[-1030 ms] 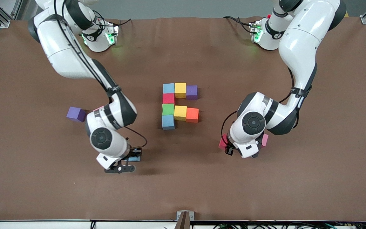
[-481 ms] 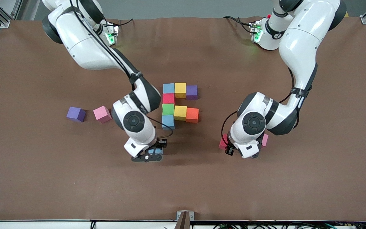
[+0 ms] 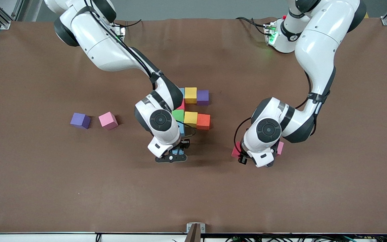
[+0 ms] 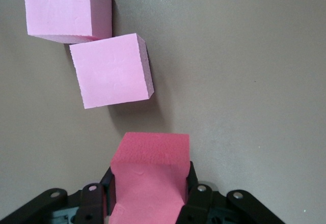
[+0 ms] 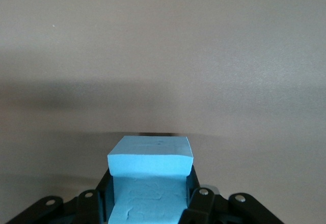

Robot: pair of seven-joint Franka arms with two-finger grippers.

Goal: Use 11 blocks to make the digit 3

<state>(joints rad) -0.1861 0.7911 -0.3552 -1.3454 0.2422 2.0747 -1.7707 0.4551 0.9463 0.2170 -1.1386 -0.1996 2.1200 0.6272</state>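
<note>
The partial digit 3 shows a yellow cube [image 3: 190, 94], purple [image 3: 203, 96], green [image 3: 178, 115], yellow [image 3: 190, 119] and orange [image 3: 203, 121]. The right arm hides most of its red and light blue cubes. My right gripper [image 3: 174, 155] is shut on a light blue block [image 5: 150, 183], over the table just nearer the front camera than the figure's column. My left gripper [image 3: 238, 154] is shut on a red block [image 4: 150, 175], low toward the left arm's end. Two pink blocks [image 4: 111, 70] lie close to it; one also shows in the front view [image 3: 280, 148].
A loose purple block [image 3: 80, 120] and a pink block [image 3: 108, 120] lie side by side toward the right arm's end. The brown table [image 3: 193, 195] stretches wide nearer the front camera.
My right arm has carried the light blue block from the right arm's end to just beside the figure's near end, and now covers part of the column. The left arm has not moved.
</note>
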